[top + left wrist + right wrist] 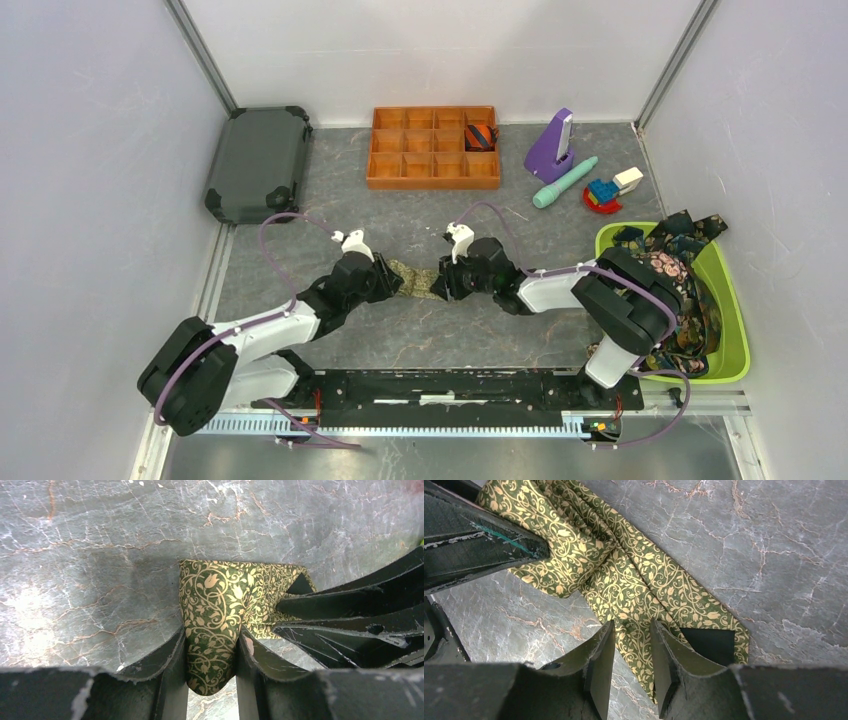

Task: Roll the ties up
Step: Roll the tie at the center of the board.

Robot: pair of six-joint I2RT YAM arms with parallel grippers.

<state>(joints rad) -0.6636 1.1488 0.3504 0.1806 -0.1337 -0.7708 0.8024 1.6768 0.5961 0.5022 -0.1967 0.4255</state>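
Tie (418, 281) pinched by left tool (211, 636), right tool (632, 630) open over it, vine print legible only wrist-side

Bare grey marbled table (420, 215) is left open below the orange compartment tray (433, 148) at upper centre. Mid-frame, passage is barred by the left gripper (392, 280) and right gripper (440, 283), bridged by an olive-green patterned fabric tie (415, 281). The right edge is filled by a lime-green plastic bin (735, 340).
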